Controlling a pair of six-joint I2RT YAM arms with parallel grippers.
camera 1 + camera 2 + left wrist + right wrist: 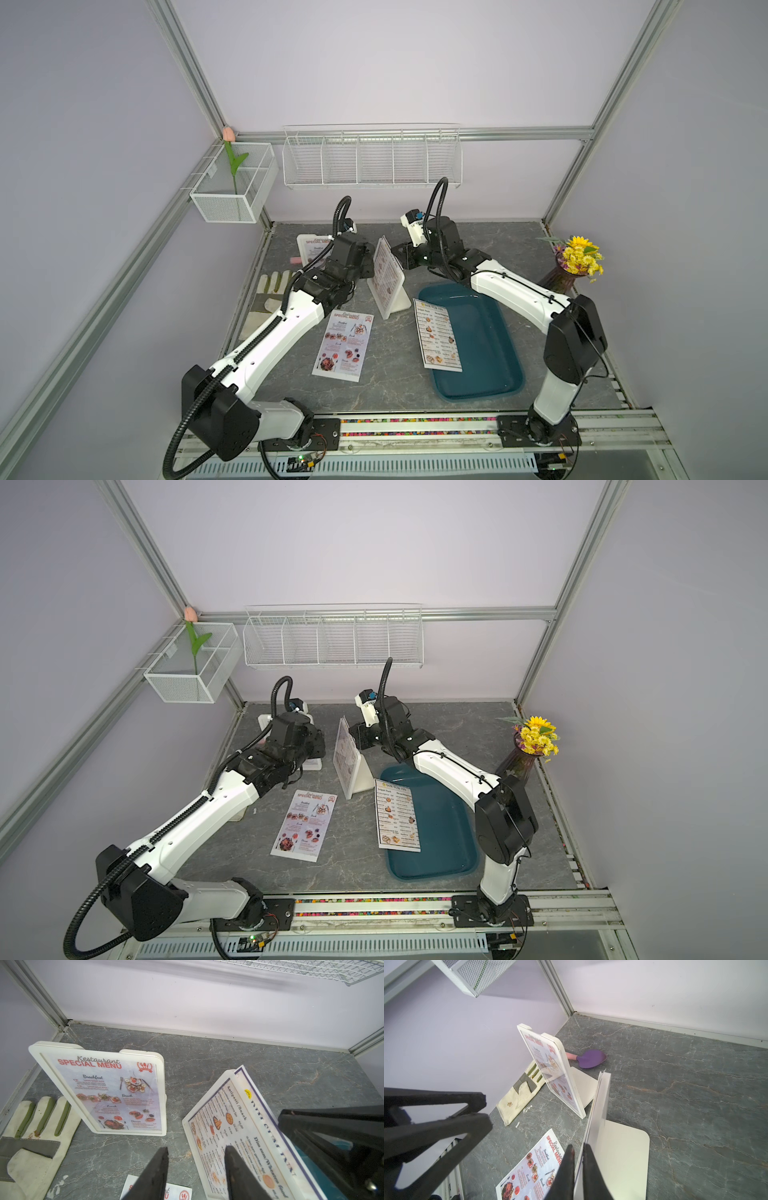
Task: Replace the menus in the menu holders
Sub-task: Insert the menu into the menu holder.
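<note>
In both top views: tent holder (397,303) stands mid-surface, right gripper (398,257) at its top edge, left gripper (370,267) just beside its front. Bare surface (498,249) toward back-right corner. Left wrist: left jaws apart, gripping nothing; DIM SUM INN menu (268,1132) sticks past holder's top edge. Right wrist: right jaws clenched on that menu's edge, second holder (571,1078) near back-left corner.
</note>
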